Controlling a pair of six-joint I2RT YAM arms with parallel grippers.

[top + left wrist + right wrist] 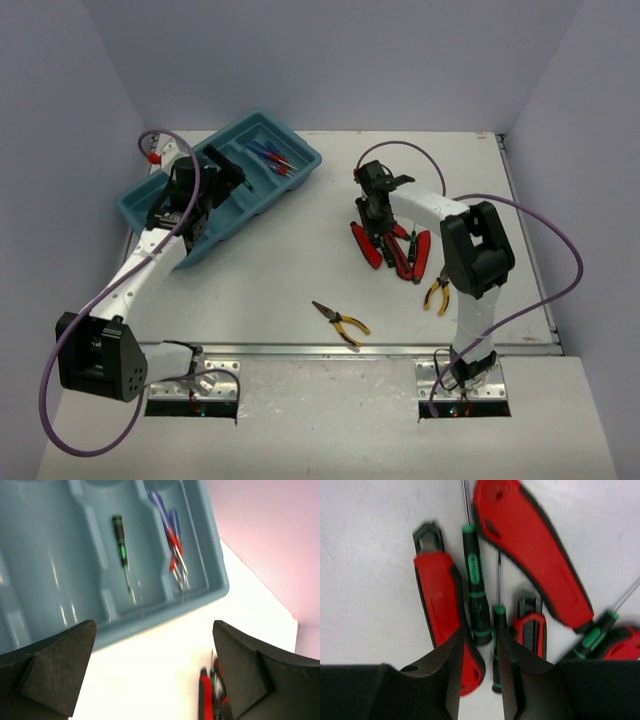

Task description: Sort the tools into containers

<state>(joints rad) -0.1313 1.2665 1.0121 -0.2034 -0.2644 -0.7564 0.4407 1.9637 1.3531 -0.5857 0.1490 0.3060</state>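
The teal tray [135, 208] lies at the far left. Blue screwdrivers [272, 157] lie in its end compartment and a dark green screwdriver [120, 545] in the one beside it. My left gripper [228, 174] hovers over the tray, wide open and empty [155, 672]. My right gripper [378, 212] is low over a pile of red utility knives and dark green screwdrivers [474, 590]. Its fingers [447, 680] stand narrowly apart, and between them show a red handle's end and a thin screwdriver [498, 645]. Two yellow-handled pliers [340, 322] [437, 293] lie nearer the front.
The table's right edge [530, 240] runs well to the right of the pile. Grey walls enclose the back and both sides. A purple cable loops off each arm. The red utility knives also show at the bottom of the left wrist view [206, 695].
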